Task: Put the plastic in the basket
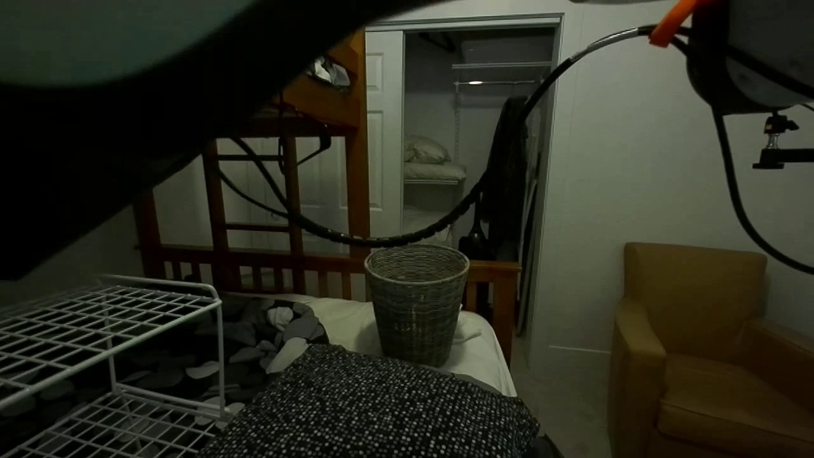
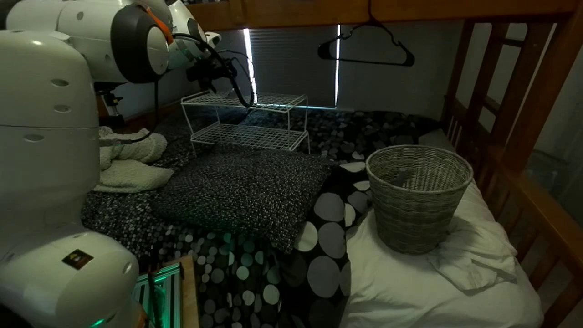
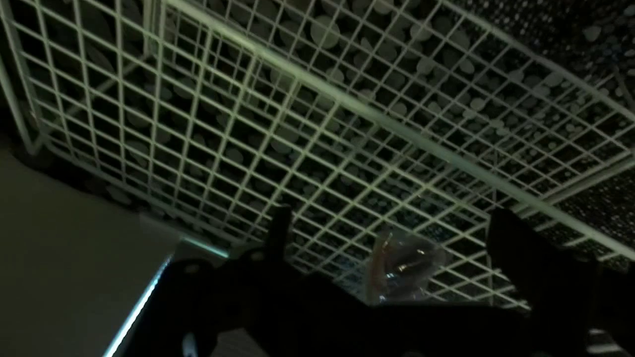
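Plainly see clear plastic (image 3: pixel 407 267) on the white wire rack (image 3: pixel 357 105), between the wide-spread fingers (image 3: pixel 518 248) of the tool (image 3: pixel 392 212); note the basket (image 2: pixel 410 218) well apart, to the right in both exterior views.

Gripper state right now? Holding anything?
Gripper: open, holding nothing; in the wrist view the clear plastic shows between the parted jaws, with a visible gap on either side.

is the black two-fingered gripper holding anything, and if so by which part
Nothing is held: in the wrist view, the gripper stands open, the transparent, glossy plastic seen between its jaws with a gap on each side.
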You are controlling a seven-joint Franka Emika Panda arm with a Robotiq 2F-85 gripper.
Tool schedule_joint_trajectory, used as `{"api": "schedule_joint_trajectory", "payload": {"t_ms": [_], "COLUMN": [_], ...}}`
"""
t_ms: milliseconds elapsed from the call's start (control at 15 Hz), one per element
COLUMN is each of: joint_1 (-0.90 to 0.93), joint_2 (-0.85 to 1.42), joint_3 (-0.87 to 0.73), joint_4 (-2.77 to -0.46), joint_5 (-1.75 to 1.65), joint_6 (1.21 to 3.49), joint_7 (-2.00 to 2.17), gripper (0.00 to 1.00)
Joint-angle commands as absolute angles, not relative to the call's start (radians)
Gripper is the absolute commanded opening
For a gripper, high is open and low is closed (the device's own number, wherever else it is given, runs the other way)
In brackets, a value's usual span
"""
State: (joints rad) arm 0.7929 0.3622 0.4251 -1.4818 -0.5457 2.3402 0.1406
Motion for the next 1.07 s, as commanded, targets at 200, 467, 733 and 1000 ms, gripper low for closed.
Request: {"api": "schedule_joint_trajectory", "payload": {"t_ms": [200,467,733,1000], "joint_1": [0.875,0.819,0.744,0.740], "joint_2": [0.480,0.562,0.628,0.666], "joint_3": [0.286,0.340,0.476,0.467], "joint_4": [-1.433,-1.409,-1.381,-1.331], "joint_5": [-0.565,-0.427,-0.259,-0.204], "joint_6": [2.692,2.896,2.915,2.857], "joint_7": [0.112,-0.093,-0.295,-0.310], "gripper": [1.00,1.00,1.00,0.94]}}
